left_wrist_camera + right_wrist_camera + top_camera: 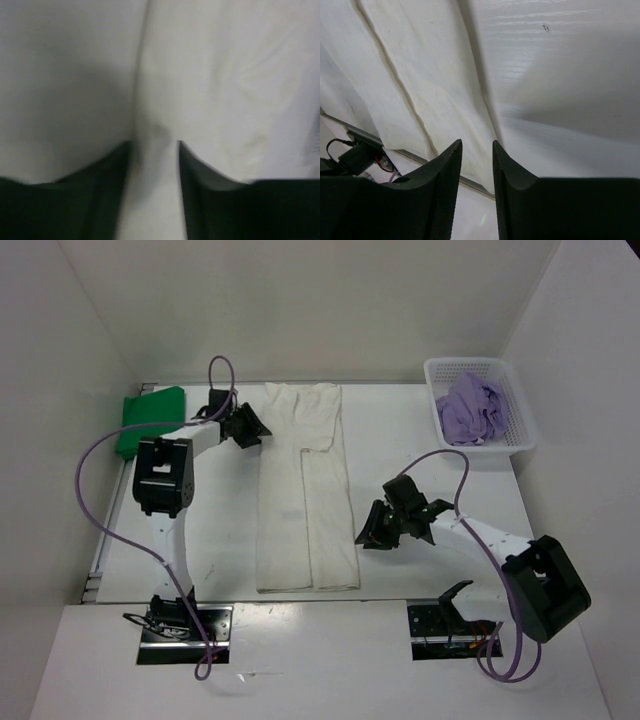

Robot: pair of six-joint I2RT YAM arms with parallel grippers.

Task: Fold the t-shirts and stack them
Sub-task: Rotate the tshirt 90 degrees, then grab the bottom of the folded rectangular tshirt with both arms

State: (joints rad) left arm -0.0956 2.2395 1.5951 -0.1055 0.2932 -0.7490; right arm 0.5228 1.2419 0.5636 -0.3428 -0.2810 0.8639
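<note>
Left jaws stand slightly apart at the white shirt's (305, 510) far left edge; whether they pinch cloth I cannot tell. Right jaws, apart and empty, hover just beside its near right edge. The shirt lies long, near to far, mid-desk (410, 440), with bare desk on both sides. Green shirt (150, 422) lies far left, purple shirt (472, 410) in the basket (527, 436) far right.

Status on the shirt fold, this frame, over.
Left claw at far left edge of white t-shirt, grip unclear. Right claw open at its near right edge. Green t-shirt folded far left, lavender t-shirt in basket. Nothing blocking.
</note>
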